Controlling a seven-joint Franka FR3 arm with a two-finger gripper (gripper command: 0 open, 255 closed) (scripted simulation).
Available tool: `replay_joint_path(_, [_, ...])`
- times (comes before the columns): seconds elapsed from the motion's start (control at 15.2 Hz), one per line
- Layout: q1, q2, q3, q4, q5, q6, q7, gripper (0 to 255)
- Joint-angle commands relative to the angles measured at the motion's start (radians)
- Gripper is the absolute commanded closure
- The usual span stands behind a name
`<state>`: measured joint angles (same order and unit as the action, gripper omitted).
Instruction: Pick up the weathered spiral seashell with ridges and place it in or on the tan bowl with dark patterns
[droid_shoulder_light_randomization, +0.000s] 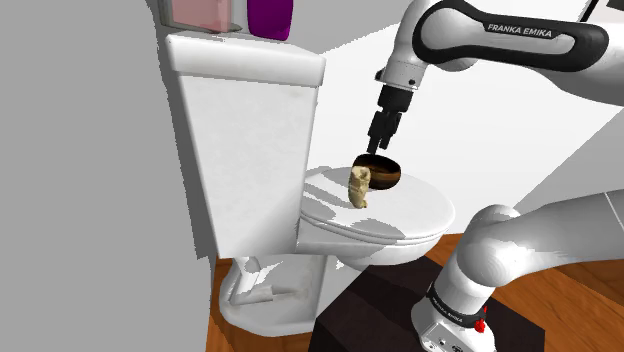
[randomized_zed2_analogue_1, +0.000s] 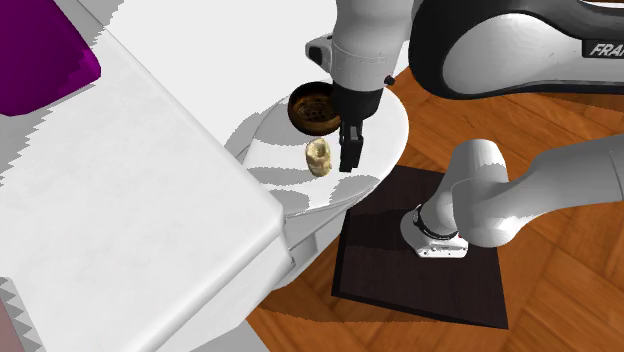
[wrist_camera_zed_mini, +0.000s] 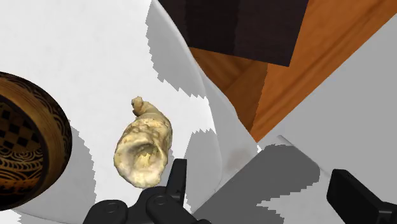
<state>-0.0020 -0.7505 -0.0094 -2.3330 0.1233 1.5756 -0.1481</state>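
Observation:
A pale cream, ridged spiral seashell (droid_shoulder_light_randomization: 359, 187) (randomized_zed2_analogue_1: 318, 155) stands on the white closed toilet lid (droid_shoulder_light_randomization: 420, 212). Right beside it, with a clear gap between them, sits a dark brown bowl (droid_shoulder_light_randomization: 387, 174) (randomized_zed2_analogue_1: 313, 108) with tan patterns inside. My black gripper (droid_shoulder_light_randomization: 378, 145) (randomized_zed2_analogue_1: 349, 160) hangs a little above the lid, close to both, pointing down. In the wrist view the gripper (wrist_camera_zed_mini: 262, 191) is open; the shell (wrist_camera_zed_mini: 143, 149) lies just outside one finger (wrist_camera_zed_mini: 177, 179), not between the two, and the bowl (wrist_camera_zed_mini: 25, 149) is beyond the shell.
The toilet tank (droid_shoulder_light_randomization: 250, 110) rises behind the lid, with a pink container (droid_shoulder_light_randomization: 205, 12) and a purple one (droid_shoulder_light_randomization: 270, 15) on top. My dark stand (randomized_zed2_analogue_1: 420, 265) rests on the wooden floor (randomized_zed2_analogue_1: 560, 230) beside the toilet bowl. A grey wall (droid_shoulder_light_randomization: 80, 180) lies at the shoulder view's left.

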Motion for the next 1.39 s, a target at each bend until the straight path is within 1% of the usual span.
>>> replay_joint_path(0.0, [0.000,0.000,0.000,0.000,0.000,0.000,0.000,0])
replay_joint_path(0.4, [-0.028,0.077,-0.017,-0.098,-0.089,0.211,-0.074,0])
replay_joint_path(0.73, [-0.058,0.180,-0.036,-0.144,-0.164,0.396,-0.121,0])
replay_joint_path(0.79, [-0.058,0.181,-0.036,-0.145,-0.165,0.398,-0.121,0])
replay_joint_path(1.25, [-0.059,0.215,-0.039,-0.223,-0.167,0.510,-0.121,0])
replay_joint_path(1.32, [-0.059,0.215,-0.039,-0.223,-0.167,0.510,-0.121,0])
